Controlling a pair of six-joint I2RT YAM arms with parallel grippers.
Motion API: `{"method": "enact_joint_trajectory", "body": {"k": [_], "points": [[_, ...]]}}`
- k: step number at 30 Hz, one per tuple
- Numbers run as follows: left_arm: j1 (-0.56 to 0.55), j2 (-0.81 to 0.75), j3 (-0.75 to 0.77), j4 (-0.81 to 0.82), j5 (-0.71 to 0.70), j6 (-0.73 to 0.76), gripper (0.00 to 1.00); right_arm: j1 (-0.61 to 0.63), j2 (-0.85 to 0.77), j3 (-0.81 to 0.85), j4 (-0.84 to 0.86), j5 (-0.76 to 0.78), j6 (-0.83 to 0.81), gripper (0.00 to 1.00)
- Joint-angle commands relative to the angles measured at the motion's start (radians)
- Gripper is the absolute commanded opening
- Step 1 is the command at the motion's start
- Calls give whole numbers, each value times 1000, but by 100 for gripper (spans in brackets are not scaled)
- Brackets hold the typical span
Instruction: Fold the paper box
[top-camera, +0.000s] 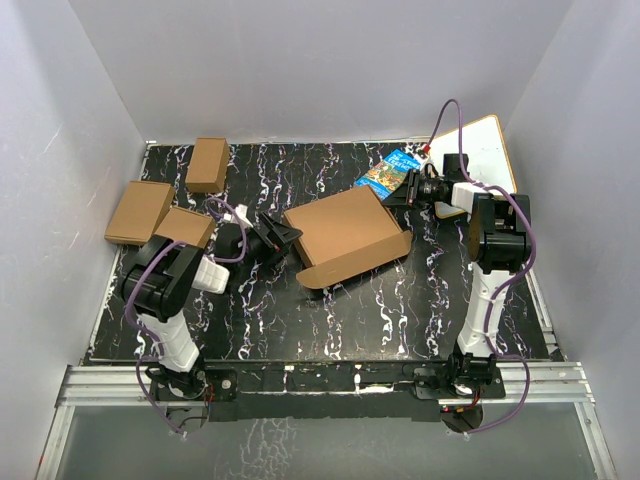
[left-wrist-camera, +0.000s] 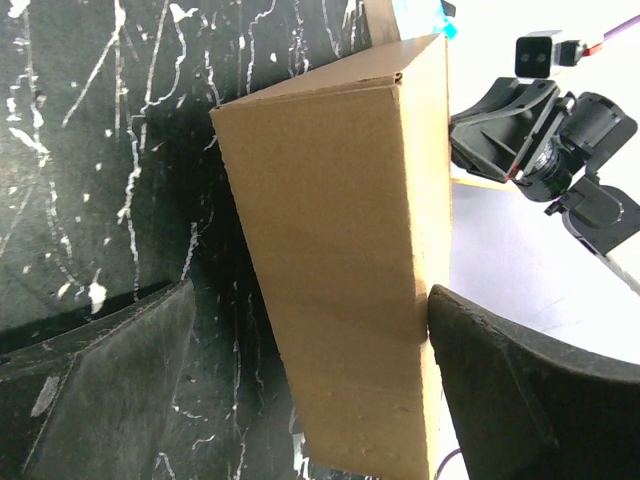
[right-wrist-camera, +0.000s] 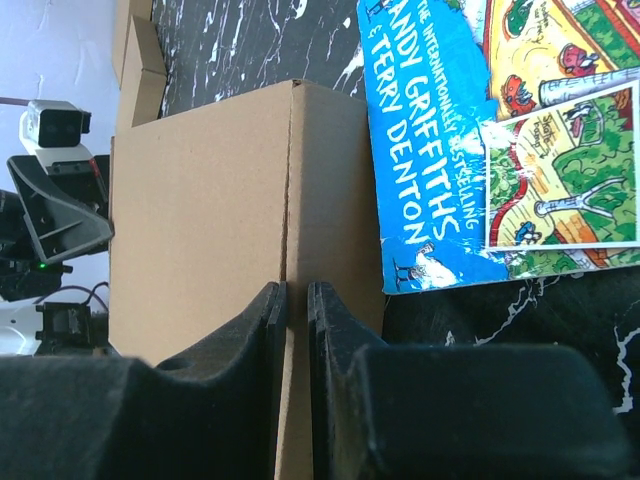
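The paper box (top-camera: 345, 235) lies in the middle of the black mat, a flat brown mailer with its lid down and a front flap (top-camera: 360, 262) sticking out along its near side. My left gripper (top-camera: 283, 238) is open at the box's left end. In the left wrist view the box (left-wrist-camera: 340, 250) stands between the wide jaws of that gripper (left-wrist-camera: 310, 300), and one finger (left-wrist-camera: 500, 390) touches its edge. My right gripper (top-camera: 408, 190) is at the box's back right corner. Its jaws (right-wrist-camera: 297, 290) are shut to a thin slit in front of the box's corner crease (right-wrist-camera: 200, 220).
A blue picture book (top-camera: 388, 172) lies just behind the right gripper, and shows beside the box (right-wrist-camera: 440, 130) in the right wrist view. Three small folded cardboard boxes (top-camera: 208, 163) (top-camera: 138, 211) (top-camera: 187, 226) sit at the back left. A white board (top-camera: 485, 150) leans at the back right.
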Motion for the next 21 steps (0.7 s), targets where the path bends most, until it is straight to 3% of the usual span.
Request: {"method": "enact_joint_trajectory", "body": {"k": [1, 6, 15, 21], "points": [[-22, 2, 16, 85, -39, -32, 97, -24, 29, -32, -33, 124, -56, 17], [-57, 35, 35, 110, -87, -61, 97, -24, 33, -34, -33, 117, -55, 17], [-132, 138, 45, 313, -212, -172, 97, -24, 43, -34, -33, 110, -55, 18], [-141, 120, 55, 311, -239, -180, 84, -24, 37, -31, -32, 97, -59, 23]]}}
